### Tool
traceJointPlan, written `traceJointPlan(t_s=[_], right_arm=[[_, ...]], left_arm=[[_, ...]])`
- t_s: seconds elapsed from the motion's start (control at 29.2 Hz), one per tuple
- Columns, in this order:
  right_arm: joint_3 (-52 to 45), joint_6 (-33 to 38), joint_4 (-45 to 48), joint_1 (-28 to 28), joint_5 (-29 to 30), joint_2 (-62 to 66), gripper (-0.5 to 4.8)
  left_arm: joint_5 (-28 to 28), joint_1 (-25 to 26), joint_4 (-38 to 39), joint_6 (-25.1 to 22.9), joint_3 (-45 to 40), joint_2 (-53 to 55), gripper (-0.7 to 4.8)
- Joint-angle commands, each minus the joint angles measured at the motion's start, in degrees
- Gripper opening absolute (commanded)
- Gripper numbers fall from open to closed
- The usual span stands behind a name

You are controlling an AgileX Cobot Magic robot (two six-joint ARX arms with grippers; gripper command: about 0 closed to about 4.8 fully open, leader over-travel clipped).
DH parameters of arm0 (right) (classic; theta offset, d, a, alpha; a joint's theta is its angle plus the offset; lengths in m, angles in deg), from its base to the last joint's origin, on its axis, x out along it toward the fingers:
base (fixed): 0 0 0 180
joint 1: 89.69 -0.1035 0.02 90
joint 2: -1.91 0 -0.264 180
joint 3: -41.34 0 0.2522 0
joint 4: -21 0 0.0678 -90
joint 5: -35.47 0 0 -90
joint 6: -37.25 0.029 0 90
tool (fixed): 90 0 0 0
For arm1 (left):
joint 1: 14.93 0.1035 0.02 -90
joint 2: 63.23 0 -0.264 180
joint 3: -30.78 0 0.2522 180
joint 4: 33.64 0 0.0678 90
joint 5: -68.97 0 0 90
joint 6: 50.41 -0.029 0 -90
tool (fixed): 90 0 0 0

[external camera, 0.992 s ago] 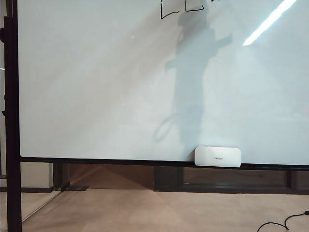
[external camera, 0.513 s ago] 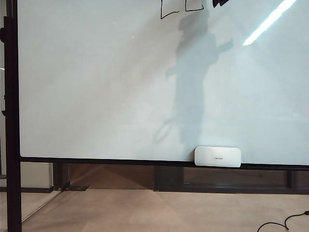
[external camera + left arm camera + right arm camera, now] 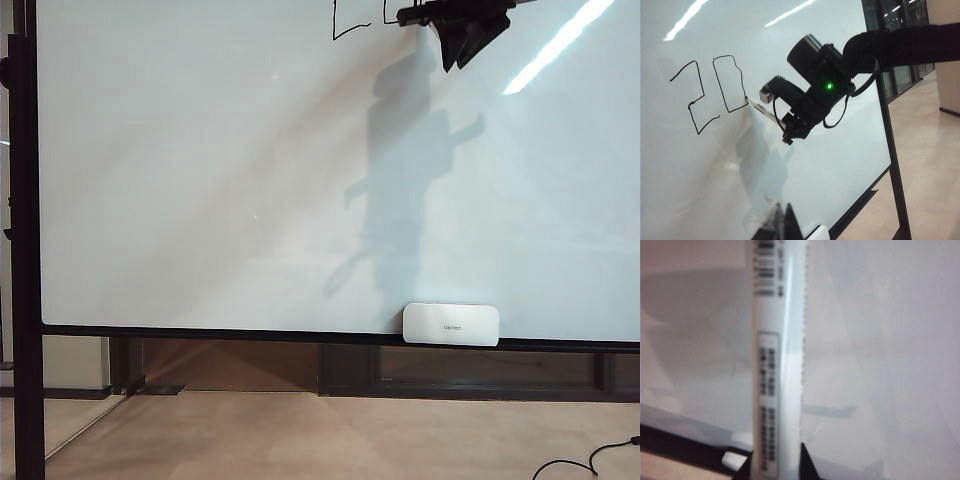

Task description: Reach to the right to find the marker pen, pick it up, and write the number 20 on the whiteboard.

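Observation:
The whiteboard (image 3: pixel 200 180) fills the exterior view. The number 20 (image 3: pixel 710 92) is drawn on it in thin black boxy lines; only its lower strokes (image 3: pixel 350 22) show at the exterior view's top edge. My right gripper (image 3: pixel 455 20) (image 3: pixel 790 129) is shut on the marker pen (image 3: pixel 762 109), a white barrel with a printed label (image 3: pixel 772 365). The pen's tip meets the board at the zero's lower right corner. My left gripper (image 3: pixel 785 225) hangs back from the whiteboard (image 3: pixel 840 165), shut and holding nothing.
A white rounded eraser (image 3: pixel 451 324) (image 3: pixel 820 233) (image 3: pixel 732 458) sits on the board's lower black frame (image 3: pixel 200 330). The black stand post (image 3: pixel 25 250) rises at the left. A black cable (image 3: pixel 590 462) lies on the tan floor at the lower right.
My right gripper has come down into the exterior view from beyond its top edge, and its shadow on the board has slid lower. The eraser has not moved.

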Motion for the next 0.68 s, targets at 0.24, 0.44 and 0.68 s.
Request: traceJointPlan(t_s=[0.24,0.44,0.68], right_arm=[[0.2,1.5,0.0,-1.0,1.1,-3.3,-0.01],[0.2,1.7,-2.8,-2.1,1.0,-14.9,-0.01],[0.1,1.9,-14.5,-2.1,0.9,-30.6,-0.01]], left_arm=[[6.3,0.0,1.1,0.0,0.4,-1.8,-0.05],[19.3,0.0,17.8,-6.1,4.2,-8.9,-0.05],[29.5,0.0,35.9,-7.4,16.0,-14.9,-0.05]])
